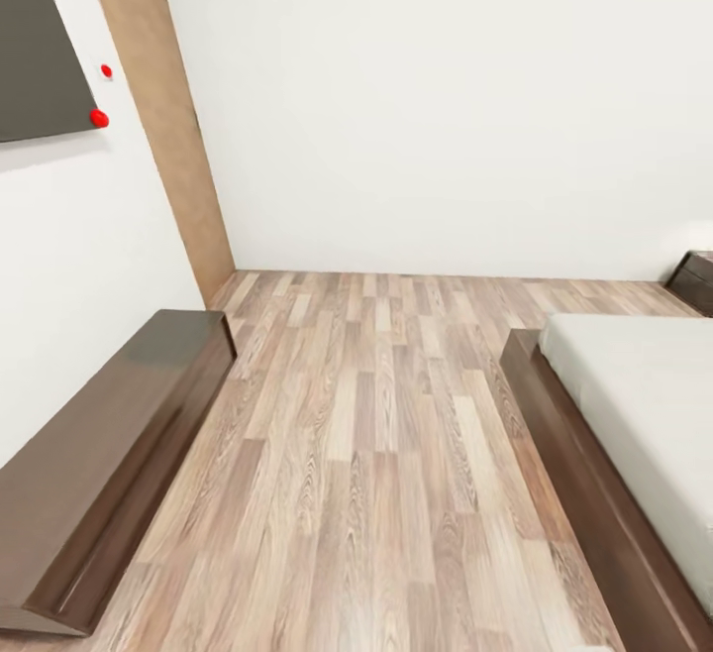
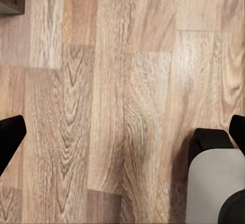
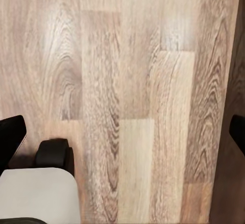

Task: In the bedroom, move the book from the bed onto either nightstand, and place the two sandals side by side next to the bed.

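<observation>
jaws of both grippers spread, holding nothing.

The head camera looks forward and down along the plank floor [image 1: 376,454] beside the bed [image 1: 634,414], while both wrist cameras face straight down, close above that same floor.

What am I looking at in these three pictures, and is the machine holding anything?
It is a simulated wheeled robot with two arms, rolling through a bedroom. The big picture comes from its head camera: wood floor, the bed on the right, a nightstand in the far corner, and a long low cabinet on the left. The other two pictures come from cameras near each claw, aimed down at the floor. The black fingertips of the left claw and those of the right claw sit at the picture edges, wide apart, holding nothing.
</observation>
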Controlling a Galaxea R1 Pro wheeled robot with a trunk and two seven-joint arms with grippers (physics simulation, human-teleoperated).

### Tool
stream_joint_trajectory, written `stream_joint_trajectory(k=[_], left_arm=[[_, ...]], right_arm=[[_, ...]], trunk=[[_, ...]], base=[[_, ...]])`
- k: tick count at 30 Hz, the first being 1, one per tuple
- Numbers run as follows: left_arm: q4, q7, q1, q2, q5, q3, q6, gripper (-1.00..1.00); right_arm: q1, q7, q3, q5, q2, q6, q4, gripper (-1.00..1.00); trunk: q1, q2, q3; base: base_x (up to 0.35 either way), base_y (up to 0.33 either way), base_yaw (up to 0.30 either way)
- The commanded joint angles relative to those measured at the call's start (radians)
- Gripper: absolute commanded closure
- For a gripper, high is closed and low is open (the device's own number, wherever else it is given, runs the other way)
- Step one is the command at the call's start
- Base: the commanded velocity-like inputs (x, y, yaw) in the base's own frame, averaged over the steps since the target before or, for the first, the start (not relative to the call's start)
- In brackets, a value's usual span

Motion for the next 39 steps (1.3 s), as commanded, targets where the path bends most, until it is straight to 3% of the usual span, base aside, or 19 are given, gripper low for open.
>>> stream_joint_trajectory(k=[1, 25, 39], left_arm=[[0.0, 0.002, 0.0, 0.0, 0.007, -0.009, -0.003, -1.0], [0.0, 0.002, 0.0, -0.005, 0.006, -0.009, -0.004, -1.0], [0.0, 0.002, 0.0, -0.013, 0.006, -0.009, -0.005, -1.0]], right_arm=[[-0.001, 0.002, -0.009, 0.01, 0.0, -0.003, 0.002, -1.0], [0.0, 0.003, -0.009, 0.01, 0.0, -0.003, 0.002, -1.0], [0.005, 0.004, -0.008, 0.01, 0.0, -0.003, 0.002, -1.0]], trunk=[[0.001, 0.0, -0.001], [0.001, 0.0, -0.001], [0.001, 0.0, -0.001]], base=[[0.339, 0.1, -0.291], [0.337, 0.099, -0.292], [0.231, 0.02, -0.294]])
